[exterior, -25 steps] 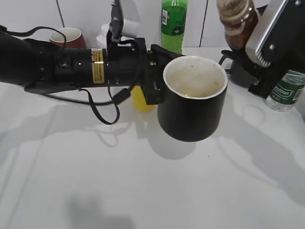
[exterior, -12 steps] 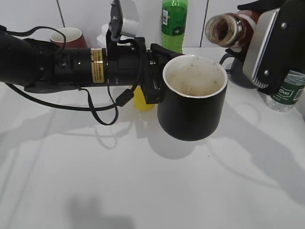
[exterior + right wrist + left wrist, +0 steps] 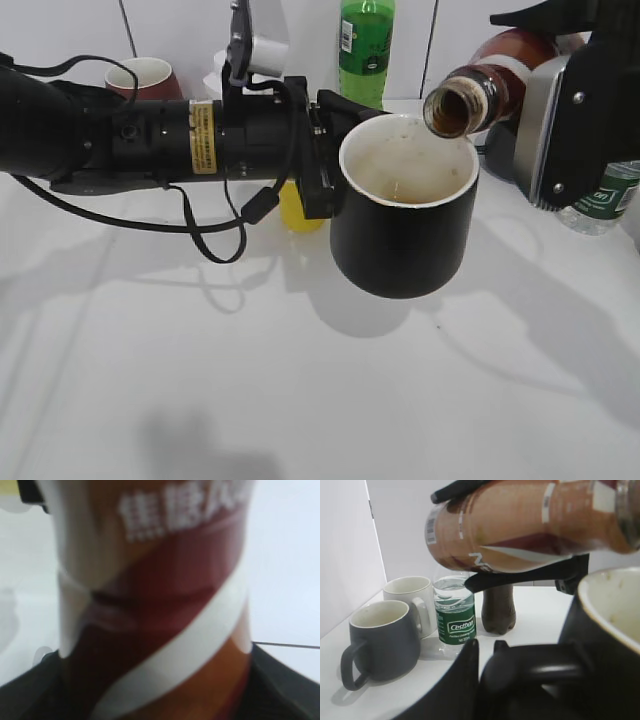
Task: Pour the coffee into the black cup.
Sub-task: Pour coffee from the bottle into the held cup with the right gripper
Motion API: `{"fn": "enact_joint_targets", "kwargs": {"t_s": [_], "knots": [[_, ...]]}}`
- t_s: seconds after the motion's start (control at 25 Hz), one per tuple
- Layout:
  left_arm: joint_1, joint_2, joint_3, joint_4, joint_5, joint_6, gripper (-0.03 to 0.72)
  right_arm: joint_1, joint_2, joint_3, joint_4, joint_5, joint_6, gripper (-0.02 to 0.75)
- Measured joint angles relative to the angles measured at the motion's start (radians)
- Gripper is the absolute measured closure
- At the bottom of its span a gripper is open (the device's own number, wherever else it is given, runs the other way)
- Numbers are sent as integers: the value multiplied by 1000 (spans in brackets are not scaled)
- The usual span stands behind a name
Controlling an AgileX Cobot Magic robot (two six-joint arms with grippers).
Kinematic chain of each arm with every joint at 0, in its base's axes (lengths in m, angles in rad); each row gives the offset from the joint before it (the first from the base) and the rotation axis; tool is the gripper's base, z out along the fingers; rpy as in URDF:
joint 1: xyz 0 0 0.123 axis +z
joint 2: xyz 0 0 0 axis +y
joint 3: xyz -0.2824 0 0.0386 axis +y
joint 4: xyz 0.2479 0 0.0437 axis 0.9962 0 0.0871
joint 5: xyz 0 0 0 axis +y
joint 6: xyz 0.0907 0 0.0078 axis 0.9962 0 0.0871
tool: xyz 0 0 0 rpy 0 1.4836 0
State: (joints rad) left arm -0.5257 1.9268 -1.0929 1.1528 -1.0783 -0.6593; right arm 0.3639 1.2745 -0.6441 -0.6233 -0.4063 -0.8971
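My left gripper is shut on the handle of the black cup and holds it above the table, upright; the cup's white inside shows a little brown liquid. The cup also fills the right of the left wrist view. My right gripper is shut on the open coffee bottle, tipped nearly level with its mouth over the cup's far right rim. The bottle's brown and white label fills the right wrist view and crosses the top of the left wrist view.
A green bottle and a red cup stand at the back. A yellow object sits behind the left arm. A Cestbon water bottle, a dark bottle, a grey mug and a white mug stand at the right.
The right gripper has tipped the coffee bottle from upright down to nearly level and moved its mouth over the cup's rim. The left arm and cup have stayed still.
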Motion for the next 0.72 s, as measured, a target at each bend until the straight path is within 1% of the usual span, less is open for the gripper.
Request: {"fn": "enact_joint_targets", "kwargs": {"t_s": [0.24, 0.4, 0.72], "knots": [[0, 0, -1, 10, 0, -17, 634, 0, 7, 0, -2, 0, -32, 202], [0, 0, -1, 44, 0, -42, 635, 0, 7, 0, -2, 0, -55, 202], [0, 0, -1, 87, -15, -50, 635, 0, 7, 0, -3, 0, -69, 202]]}}
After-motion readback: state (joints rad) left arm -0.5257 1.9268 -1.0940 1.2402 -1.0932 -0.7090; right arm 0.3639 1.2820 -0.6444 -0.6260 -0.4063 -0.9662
